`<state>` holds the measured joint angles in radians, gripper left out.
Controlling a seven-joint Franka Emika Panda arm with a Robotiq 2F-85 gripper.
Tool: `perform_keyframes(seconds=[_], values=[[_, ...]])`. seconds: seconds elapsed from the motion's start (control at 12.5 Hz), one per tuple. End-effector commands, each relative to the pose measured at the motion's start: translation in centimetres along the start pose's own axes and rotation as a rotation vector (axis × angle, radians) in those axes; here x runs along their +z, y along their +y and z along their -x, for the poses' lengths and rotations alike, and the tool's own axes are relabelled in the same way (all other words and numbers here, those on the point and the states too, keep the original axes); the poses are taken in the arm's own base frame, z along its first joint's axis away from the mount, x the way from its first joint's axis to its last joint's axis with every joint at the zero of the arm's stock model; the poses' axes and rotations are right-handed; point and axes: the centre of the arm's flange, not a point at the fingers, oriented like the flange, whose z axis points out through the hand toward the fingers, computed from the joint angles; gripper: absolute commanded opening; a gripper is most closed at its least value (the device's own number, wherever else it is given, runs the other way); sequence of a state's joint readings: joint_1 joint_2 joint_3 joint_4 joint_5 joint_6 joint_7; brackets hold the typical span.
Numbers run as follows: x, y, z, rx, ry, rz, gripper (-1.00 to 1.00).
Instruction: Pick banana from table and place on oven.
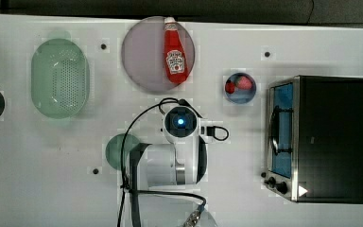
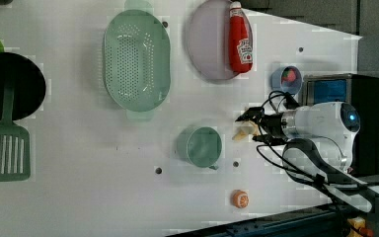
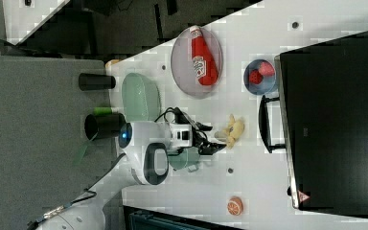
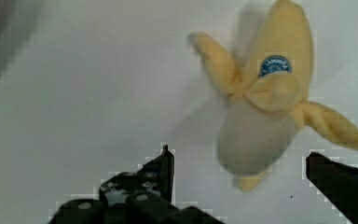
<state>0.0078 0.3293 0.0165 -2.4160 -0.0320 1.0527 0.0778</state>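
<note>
Banana (image 4: 265,116) on table (image 4: 98,93); end effector (image 4: 240,172) spread wide, straddling it.

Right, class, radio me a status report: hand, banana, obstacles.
Hand open above table. Pale yellow peeled toy banana lying ungripped between fingers. Nothing blocking it.

- The arm (image 1: 170,163) has glossy white, rounded shells with dark grey-black bands at the joints.
- A round cap on the wrist end (image 1: 180,121) carries a glowing blue light — ringed in dark plastic.
- Black cables (image 1: 139,123) loop off the wrist and trail along the links.
- The gripper (image 4: 240,177) is matte black, with small silver screws on its body.
</note>
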Motion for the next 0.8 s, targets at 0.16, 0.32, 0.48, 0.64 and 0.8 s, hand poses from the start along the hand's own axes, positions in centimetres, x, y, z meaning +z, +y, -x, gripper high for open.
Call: perform_keyframes(seconds=[0.16,0.32,0.48,0.64,0.8], values=[[0.0,0.3,-0.5,0.029,0.031,-0.045,0.18],[0.2,0.3,-0.4,0.028,0.027,-0.041,-0.28],[0.4,0.4,-0.4,0.028,0.025,-0.039,-0.58],[-0.2,0.2,-0.5,0.027,0.032,-0.048,-0.58],[-3.6,-0.4,-0.9,0.023,0.073,-0.092,-0.58]])
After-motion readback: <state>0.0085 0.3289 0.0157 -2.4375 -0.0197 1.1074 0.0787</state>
